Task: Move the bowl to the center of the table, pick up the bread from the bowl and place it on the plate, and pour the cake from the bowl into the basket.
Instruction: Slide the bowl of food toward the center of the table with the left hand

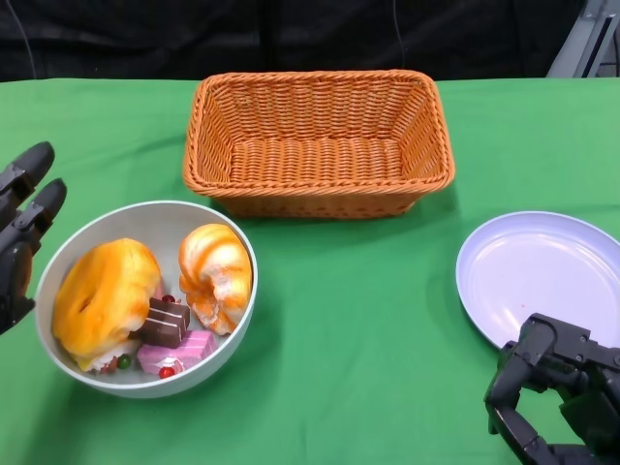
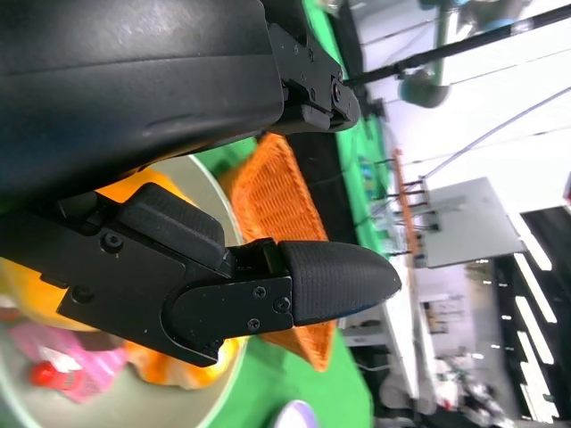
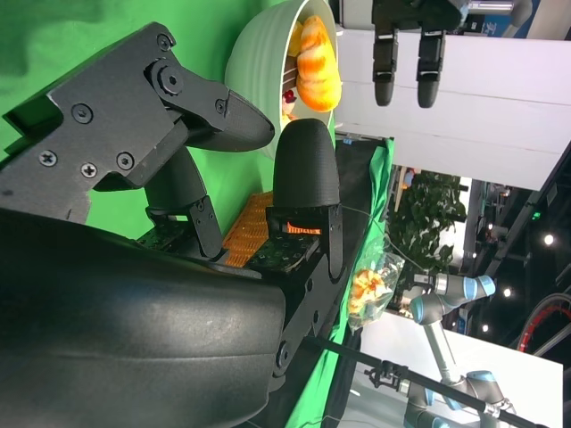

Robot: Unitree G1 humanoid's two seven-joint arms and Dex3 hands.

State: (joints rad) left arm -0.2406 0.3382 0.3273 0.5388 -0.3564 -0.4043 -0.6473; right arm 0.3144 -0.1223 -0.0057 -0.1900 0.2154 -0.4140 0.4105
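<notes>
The bowl (image 1: pixel 239 247) sat near left, holding bread (image 1: pixel 105 300) and cake (image 1: pixel 163 322); the left hand (image 1: pixel 19 237) hovered beside it, fingers apart, empty; the right hand (image 1: pixel 552 392) lay empty, fingers closed, by the plate (image 1: pixel 542 271).

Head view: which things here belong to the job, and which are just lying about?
Belong to the job:
bowl
two breads in it
cake pieces in it
basket
plate
left hand
right hand

Just lying about:
Nothing loose; only the green table cover.
</notes>
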